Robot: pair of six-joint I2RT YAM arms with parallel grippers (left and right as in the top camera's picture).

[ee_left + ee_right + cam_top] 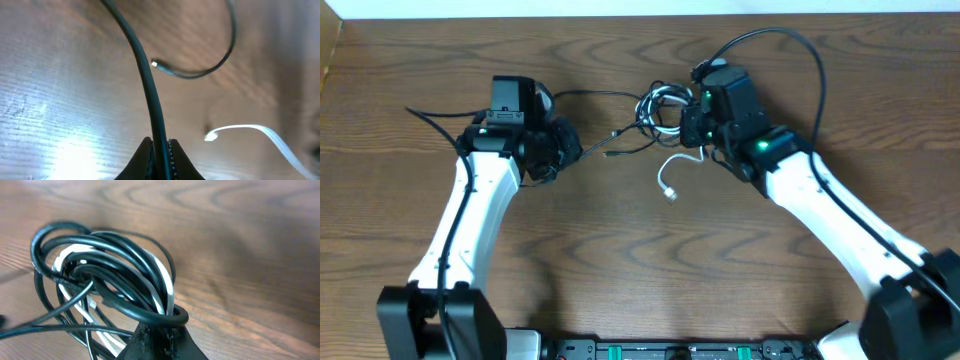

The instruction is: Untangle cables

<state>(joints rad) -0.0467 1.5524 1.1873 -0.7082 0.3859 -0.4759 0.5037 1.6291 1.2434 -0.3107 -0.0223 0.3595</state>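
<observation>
The cables form a tangled bundle (pixel 658 105) of black and white loops at the table's back middle. My left gripper (pixel 568 152) is shut on a strand of the black cable (pixel 145 80), which runs from the jaws (pixel 160 150) toward the bundle. A black plug end (pixel 155 63) lies loose on the wood. My right gripper (pixel 690 125) is shut on the bundle's edge (pixel 160 327), with a black loop (pixel 125 305) and white strands (pixel 167 292) at its fingertips. The white cable's free end (pixel 670 192) trails toward the front and also shows in the left wrist view (pixel 211 135).
The wooden table (pixel 620 260) extends in front of both arms. A thick black robot wire (pixel 790 40) arches over the right arm. The table's back edge (pixel 620 14) runs well behind the bundle.
</observation>
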